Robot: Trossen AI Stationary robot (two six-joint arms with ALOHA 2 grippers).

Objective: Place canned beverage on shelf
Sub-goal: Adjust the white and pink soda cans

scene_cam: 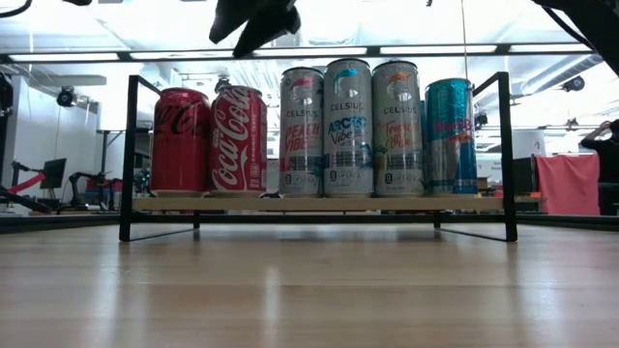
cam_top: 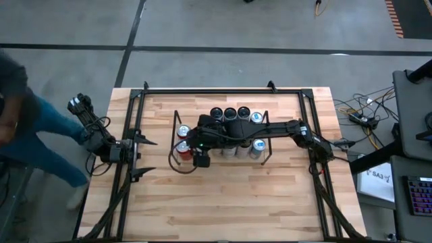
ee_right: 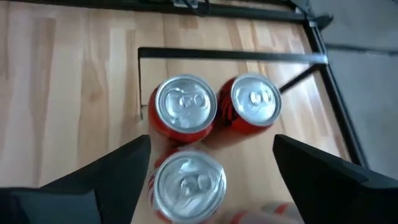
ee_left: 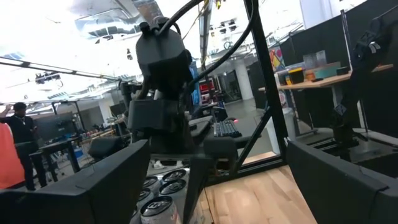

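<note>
Two red aluminium cola cans [ee_right: 186,106] stand upright, side by side, at the left end of the low black-wire shelf with the light wood base [scene_cam: 319,204], and directly above them hangs the right gripper [ee_right: 211,171], its dark fingers spread wide and holding nothing. In its wrist view a third silver-topped can [ee_right: 188,183] stands between those fingers, just under the gripper, with the red pair beyond it (whether the fingertips reach down to its level cannot be told). Every can's long axis is vertical, and the gripper looks down at a slant to it.

Seen from overhead, the right arm reaches across the shelf from 3 o'clock towards 9 o'clock, its wrist over the left end of the rows; the tall slim silver and blue drink cans [scene_cam: 348,128] fill the rest of the shelf towards 3 o'clock. Out at 9 o'clock, at the table's left edge and well apart from the shelf, the left gripper [cam_top: 143,158] waits with its fingers fully apart and empty. My judgement is that the right arm, being far nearer, owns the coming move.
</note>
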